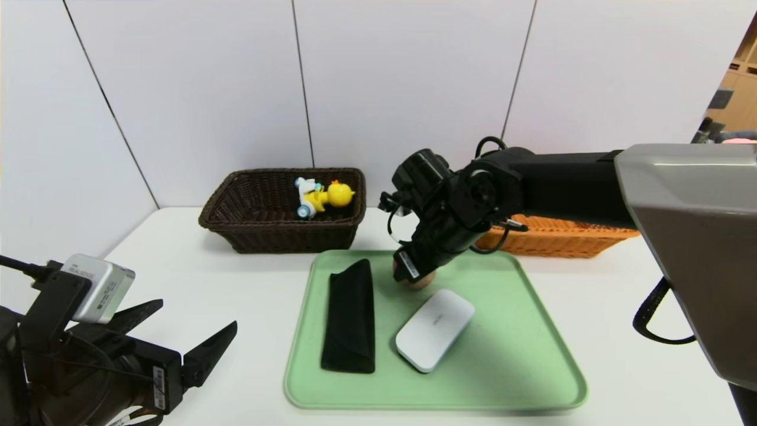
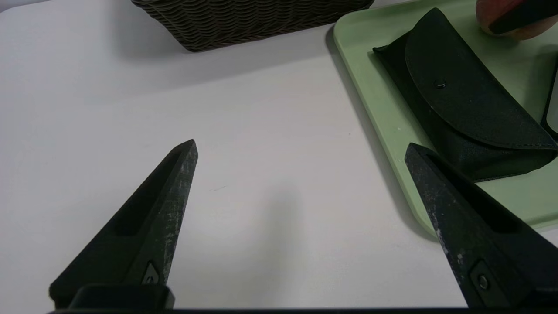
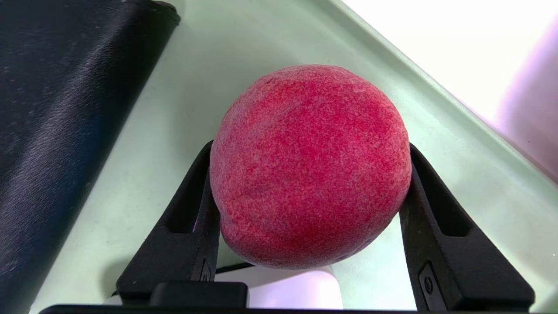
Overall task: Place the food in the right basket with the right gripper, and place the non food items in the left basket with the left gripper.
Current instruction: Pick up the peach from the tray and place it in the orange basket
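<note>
A red peach (image 3: 309, 165) rests on the green tray (image 1: 508, 355), near its far edge. My right gripper (image 3: 310, 147) is shut on the peach (image 1: 422, 280), one finger pressed to each side. On the tray also lie a black glasses case (image 1: 350, 316) and a white oblong case (image 1: 434, 329). The dark brown left basket (image 1: 278, 236) holds a yellow duck toy (image 1: 325, 195). The orange right basket (image 1: 556, 236) stands behind my right arm, its inside hidden. My left gripper (image 1: 197, 313) hangs open over the bare table, left of the tray (image 2: 383, 113).
White wall panels close off the table right behind both baskets. The black glasses case (image 2: 462, 104) lies close to the tray's left rim, a short way from my left gripper (image 2: 301, 146). The white table (image 1: 195, 266) runs left of the tray.
</note>
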`<move>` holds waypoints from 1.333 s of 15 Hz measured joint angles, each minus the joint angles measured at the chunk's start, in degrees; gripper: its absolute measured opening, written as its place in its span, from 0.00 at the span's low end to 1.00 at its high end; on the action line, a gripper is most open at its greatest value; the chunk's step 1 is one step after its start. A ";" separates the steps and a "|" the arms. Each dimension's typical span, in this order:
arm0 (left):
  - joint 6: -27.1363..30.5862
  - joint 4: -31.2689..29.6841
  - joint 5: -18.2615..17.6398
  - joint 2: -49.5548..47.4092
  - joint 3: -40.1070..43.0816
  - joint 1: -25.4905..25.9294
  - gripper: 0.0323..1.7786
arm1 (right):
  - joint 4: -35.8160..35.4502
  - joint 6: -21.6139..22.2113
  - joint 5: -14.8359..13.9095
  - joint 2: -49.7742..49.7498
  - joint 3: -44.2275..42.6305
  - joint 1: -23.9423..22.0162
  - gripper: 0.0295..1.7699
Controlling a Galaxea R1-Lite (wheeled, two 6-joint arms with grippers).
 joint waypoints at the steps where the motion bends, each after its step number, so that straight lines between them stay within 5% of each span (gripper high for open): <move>1: -0.05 0.00 0.00 -0.02 0.00 0.00 0.95 | 0.05 0.00 -0.01 -0.60 0.00 0.09 0.63; 9: -0.07 -0.02 0.00 0.12 -0.28 0.00 0.95 | 1.87 -1.22 -0.50 -11.19 0.01 3.47 0.63; 14: -0.07 0.00 -0.07 0.20 -0.23 0.00 0.95 | 2.62 -4.52 -3.75 -18.99 0.04 4.57 0.62; 20: -0.16 0.04 -0.07 0.15 -0.04 0.00 0.95 | 2.47 -7.75 -5.61 -24.00 0.04 -1.44 0.62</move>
